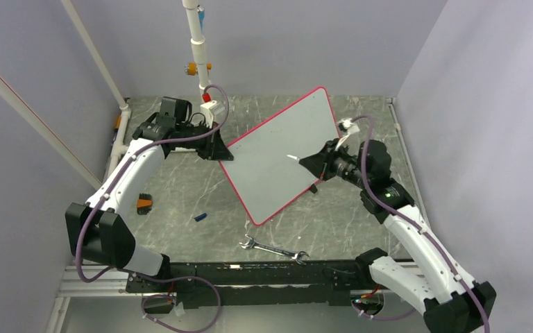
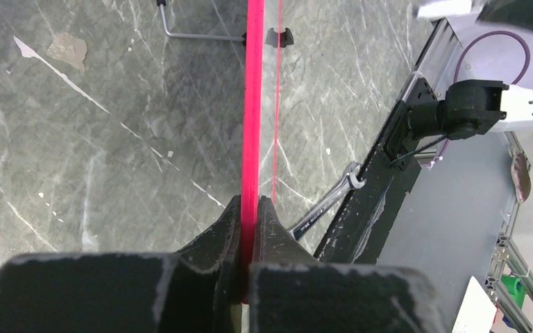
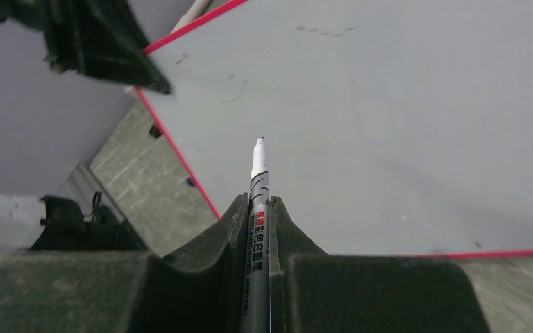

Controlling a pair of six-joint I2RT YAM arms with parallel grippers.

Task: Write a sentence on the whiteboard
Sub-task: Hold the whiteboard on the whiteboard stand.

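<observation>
The whiteboard (image 1: 271, 149) sits in the middle of the grey marbled surface (image 1: 173, 232), tilted up with its face toward the right arm and its near corner pointing down at 6 o'clock. The left pincer (image 2: 255, 208) is clamped narrow on the board's thin red rim, gripping the corner at 9 o'clock in the top view. From the left wrist the board is seen edge-on, as a red line running straight away from the fingers.

The right pincer (image 3: 259, 208) comes in from 3 o'clock and is closed tight on a marker (image 3: 258, 182), which lies lengthwise between the fingers with its dark tip pointing at the middle of the board. Whether the tip touches the board cannot be told. A few faint dark smudges show near the board's far edge in the right wrist view.

A wrench (image 1: 274, 250) lies flat at 6 o'clock from the board, just before the arms' base rail. A small blue cap (image 1: 200, 217) lies at 8 o'clock, and an orange and black object (image 1: 144, 203) lies farther out the same way, beside the left arm. A white pipe (image 1: 198, 48) stands at 11 o'clock, behind the left pincer.
</observation>
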